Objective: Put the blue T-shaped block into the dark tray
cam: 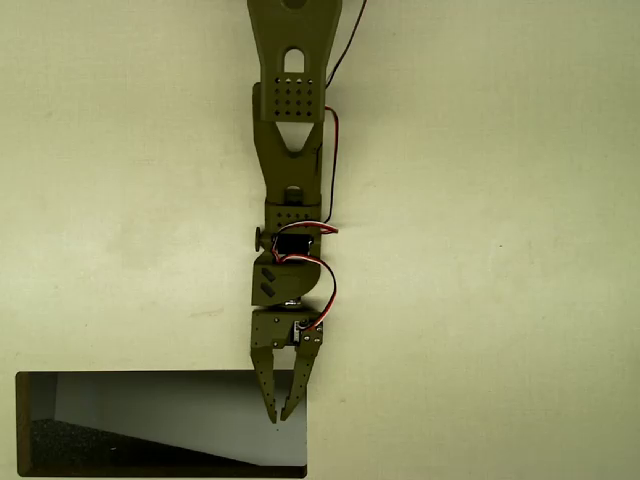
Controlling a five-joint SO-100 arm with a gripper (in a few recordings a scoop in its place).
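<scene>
My olive arm reaches down the middle of the overhead view. Its gripper points toward the bottom edge and hangs over the right end of the dark tray. The two fingertips nearly meet, with only a narrow wedge of gap higher up between the fingers, and nothing shows between them. The tray lies at the bottom left, with a thin dark rim, a dark speckled floor along its lower left and a pale grey slanted patch inside. The blue T-shaped block is out of view.
A pale cream tabletop spreads to the left and right of the arm. Red and black wires run along the arm's right side. The tray's bottom rim lies close to the picture's lower edge.
</scene>
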